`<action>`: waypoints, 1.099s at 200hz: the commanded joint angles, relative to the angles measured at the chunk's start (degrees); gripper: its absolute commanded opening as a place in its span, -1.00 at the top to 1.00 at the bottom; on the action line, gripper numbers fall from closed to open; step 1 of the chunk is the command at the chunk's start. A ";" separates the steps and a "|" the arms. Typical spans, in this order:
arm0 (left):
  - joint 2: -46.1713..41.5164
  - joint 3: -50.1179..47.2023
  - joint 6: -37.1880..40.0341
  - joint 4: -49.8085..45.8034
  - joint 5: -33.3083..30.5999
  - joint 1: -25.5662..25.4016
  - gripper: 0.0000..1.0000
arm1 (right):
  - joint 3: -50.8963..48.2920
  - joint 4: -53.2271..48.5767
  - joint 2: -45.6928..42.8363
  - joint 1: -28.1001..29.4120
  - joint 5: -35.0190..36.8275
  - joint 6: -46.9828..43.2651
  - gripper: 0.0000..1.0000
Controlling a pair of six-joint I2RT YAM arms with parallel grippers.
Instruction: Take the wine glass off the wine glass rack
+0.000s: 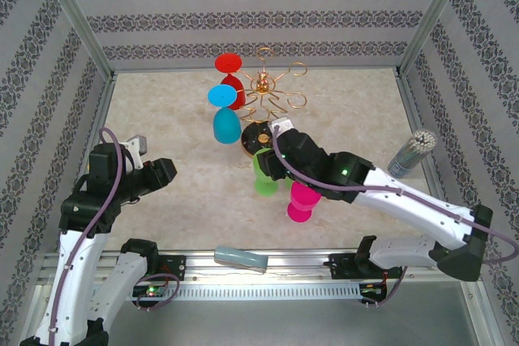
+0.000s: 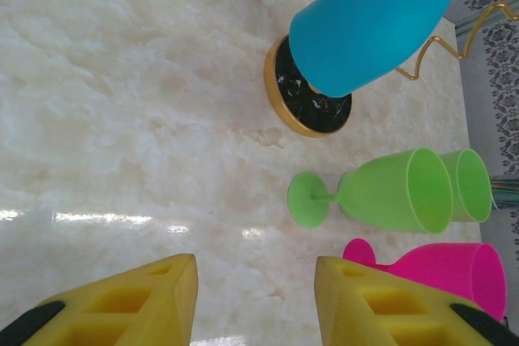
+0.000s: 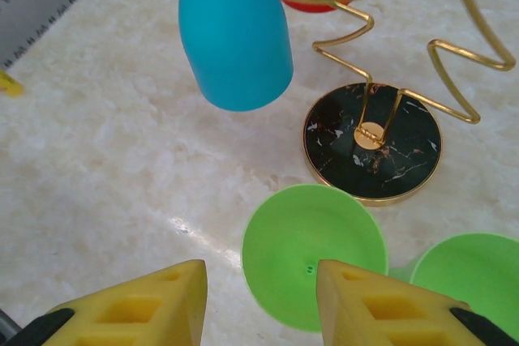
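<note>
While the top view merges them, wrist views separate two green glasses (image 3: 315,253); both arms' jaws spread.

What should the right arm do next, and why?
Probably lift the right gripper straight up, clear of the green glass. Its fingers are apart above that glass, which stands upright on the table beside the rack, so it looks released. A blue glass and a red glass hang on the rack, waiting.

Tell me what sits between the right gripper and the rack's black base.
A green wine glass, upright, mouth up, sits just ahead of the right gripper, before the black base; the right wrist view shows it.
</note>
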 commanded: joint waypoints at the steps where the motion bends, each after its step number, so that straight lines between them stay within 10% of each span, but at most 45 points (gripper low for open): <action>1: 1.04 2.40 0.87 2.11 0.92 0.56 0.13 | -0.88 -1.39 -3.31 -0.26 -0.88 1.83 0.19; 91: 8.15 9.49 -1.33 5.89 4.66 0.56 0.11 | 7.80 -3.05 -5.50 -1.62 -8.53 2.86 0.15; 220: 25.74 25.76 0.87 10.03 7.51 0.56 0.09 | 38.74 -5.21 20.12 -16.51 -36.33 4.78 0.03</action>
